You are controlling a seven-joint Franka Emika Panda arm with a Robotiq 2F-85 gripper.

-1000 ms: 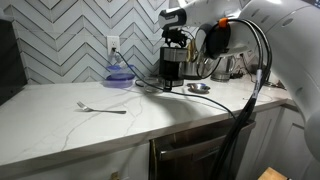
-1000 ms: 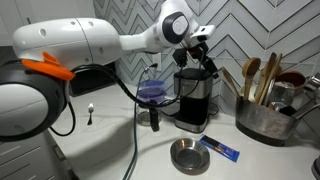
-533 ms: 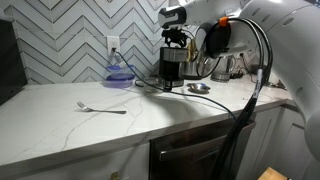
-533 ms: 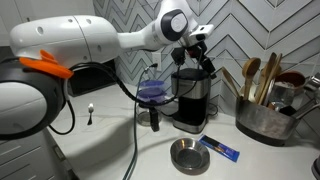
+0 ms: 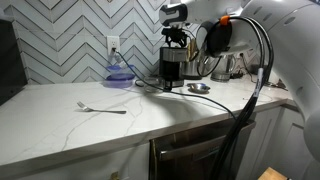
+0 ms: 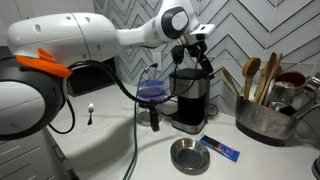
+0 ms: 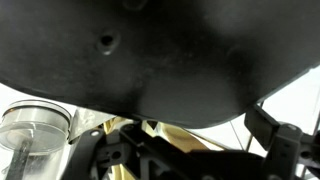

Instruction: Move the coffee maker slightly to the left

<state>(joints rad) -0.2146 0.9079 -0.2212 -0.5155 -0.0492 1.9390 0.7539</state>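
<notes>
my gripper [image 6: 197,55] is down at the top of the coffee maker [image 6: 192,100], which stands on the bench [image 5: 90,120] by the tiled wall. its jaws are apart. i'd say the leftward shift is yet to finish. both exterior views show that contact; the wrist view gives only dark blur.

There is one boxy black-and-steel coffee maker [image 6: 191,100], one shallow round steel bowl [image 6: 187,155], one flat blue packet [image 6: 220,149] and one metal fork [image 5: 101,108]. One translucent purple-blue container [image 6: 152,92] and one steel crock [image 6: 262,122] stand there too; its wooden utensils [image 6: 251,72] number at least three.
</notes>
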